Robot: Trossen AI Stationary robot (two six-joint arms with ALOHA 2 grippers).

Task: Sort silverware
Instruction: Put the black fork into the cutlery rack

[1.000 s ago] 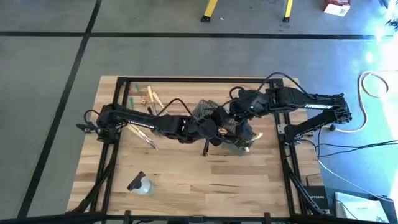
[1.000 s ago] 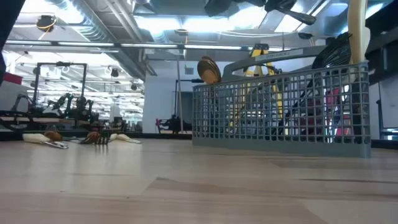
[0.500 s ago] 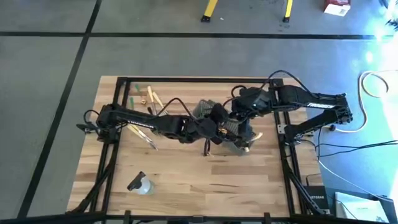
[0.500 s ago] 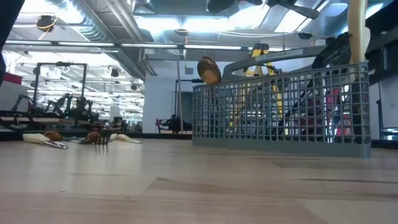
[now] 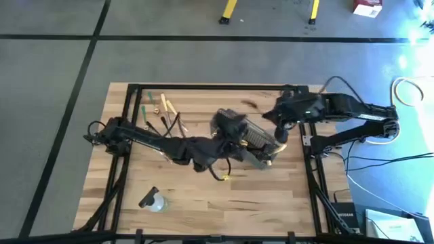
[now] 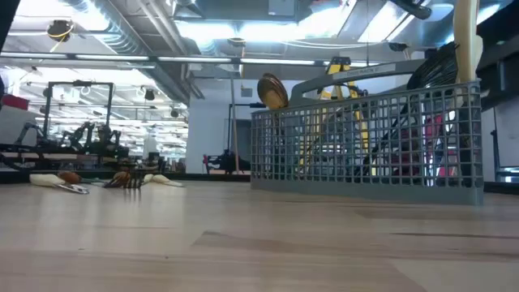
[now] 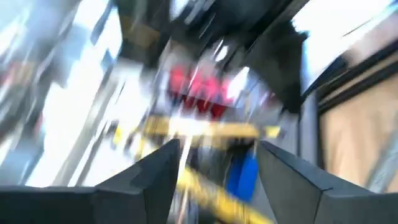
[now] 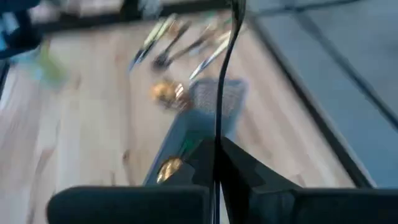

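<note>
Your right gripper [image 8: 216, 163] is pinched tight on a thin black utensil [image 8: 225, 74], held above the far right end of the grey mesh basket [image 5: 254, 139]. Your left gripper [image 7: 214, 168] sits over the basket's far left end, fingers [image 7: 152, 171] spread apart with nothing between them. Loose silverware [image 5: 163, 108], tan, green and black, lies near the table's far left corner. A gold spoon [image 6: 272, 91] and a pale handle [image 6: 465, 40] stand in the basket. A clear bottle [image 5: 152, 200] lies near the front left.
</note>
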